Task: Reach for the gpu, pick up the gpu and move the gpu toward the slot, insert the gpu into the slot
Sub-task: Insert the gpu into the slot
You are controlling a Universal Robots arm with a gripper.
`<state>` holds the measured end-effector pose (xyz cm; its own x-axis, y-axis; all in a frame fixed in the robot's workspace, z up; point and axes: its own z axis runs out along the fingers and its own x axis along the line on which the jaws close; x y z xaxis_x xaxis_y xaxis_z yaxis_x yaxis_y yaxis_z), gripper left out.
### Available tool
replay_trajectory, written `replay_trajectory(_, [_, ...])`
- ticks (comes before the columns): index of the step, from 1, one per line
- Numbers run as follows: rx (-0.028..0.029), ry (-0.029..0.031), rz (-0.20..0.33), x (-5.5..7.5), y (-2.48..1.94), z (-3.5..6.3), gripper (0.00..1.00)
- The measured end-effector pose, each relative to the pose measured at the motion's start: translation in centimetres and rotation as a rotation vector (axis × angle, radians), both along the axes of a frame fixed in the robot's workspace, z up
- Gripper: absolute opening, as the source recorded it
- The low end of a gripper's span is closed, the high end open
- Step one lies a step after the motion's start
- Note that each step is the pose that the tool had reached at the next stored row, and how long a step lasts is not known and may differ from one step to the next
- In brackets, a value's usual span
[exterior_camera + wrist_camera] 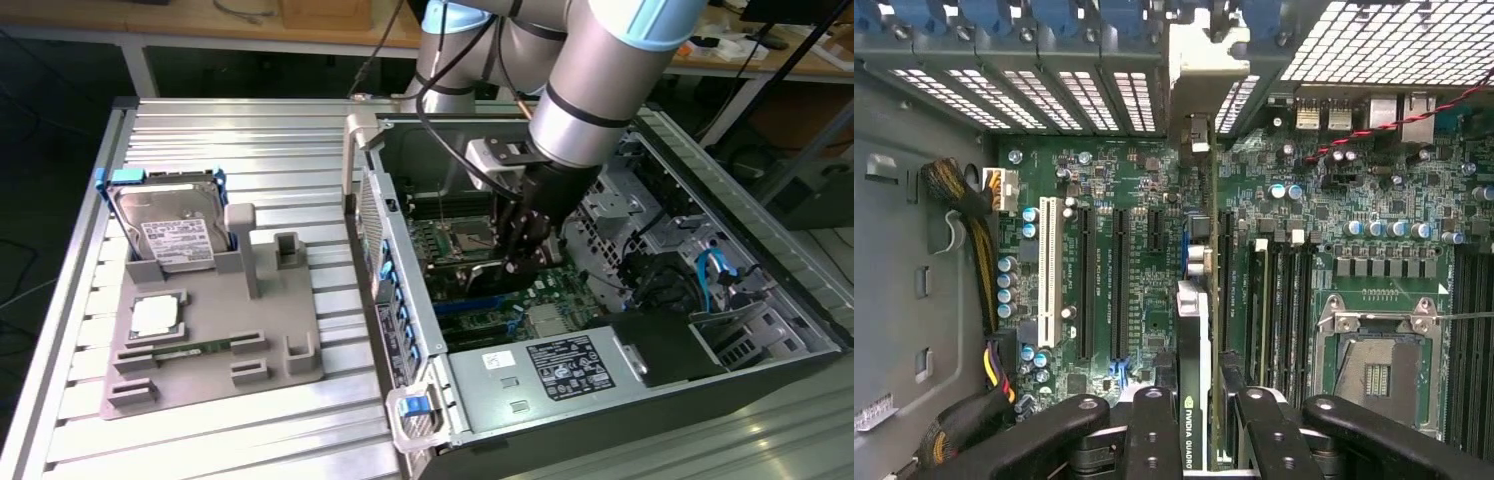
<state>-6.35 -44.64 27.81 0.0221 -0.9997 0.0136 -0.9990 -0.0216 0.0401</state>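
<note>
The gripper [1195,402] sits nearest in the wrist view, its black jointed fingers [1152,425] closed in from both sides on the gpu [1194,345]. This thin dark circuit card is seen edge-on, with an NVIDIA Quadro label showing between the pads. The card stands upright over the green motherboard [1144,300], running parallel to the long dark expansion connectors on either side of it. Its silver metal bracket [1194,60] at the far end meets the row of perforated rear openings in the case. I cannot tell whether its lower edge is seated. Beyond the card on one side lie the black memory slots [1284,300] and the square silver processor socket [1379,365].

In the exterior view, the silver power supply box with a black label [534,372] is lowest in the frame, inside the open grey computer case [400,300]. Just above it the slot [470,301], a long narrow blue plastic strip, shows directly under the gripper. At the lower left, a grey moulded fixture tray [267,340] rests on the ribbed aluminium table [240,140]. The tray carries a small green memory stick [200,348], and a boxy silver hard drive with a white label [167,235] stands tilted in it. The grey robot arm [601,70] comes down from the upper right, and a wooden workbench [200,20] runs along the top edge.
</note>
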Motion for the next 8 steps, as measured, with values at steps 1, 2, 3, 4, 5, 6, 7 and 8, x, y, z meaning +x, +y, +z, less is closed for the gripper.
replay_trajectory(1, [-0.0001, 0.0001, -0.001, 0.00, -0.02, -0.01, 0.27])
replay_trajectory(2, [-0.0001, 0.0001, -0.002, 0.00, -0.06, -0.02, 0.27])
replay_trajectory(3, [-0.0002, 0.0001, -0.004, 0.00, -0.10, -0.02, 0.27])
replay_trajectory(4, [0.0000, 0.0001, -0.006, 0.00, -0.14, -0.04, 0.27])
replay_trajectory(5, [-0.0001, 0.0001, -0.008, 0.00, -0.18, -0.04, 0.27])
replay_trajectory(6, [0.0000, 0.0000, -0.012, 0.00, -0.21, -0.05, 0.27])
replay_trajectory(7, [0.0000, 0.0000, -0.015, 0.00, -0.22, -0.06, 0.27])
replay_trajectory(8, [0.0000, 0.0001, -0.020, 0.00, -0.22, -0.07, 0.27])
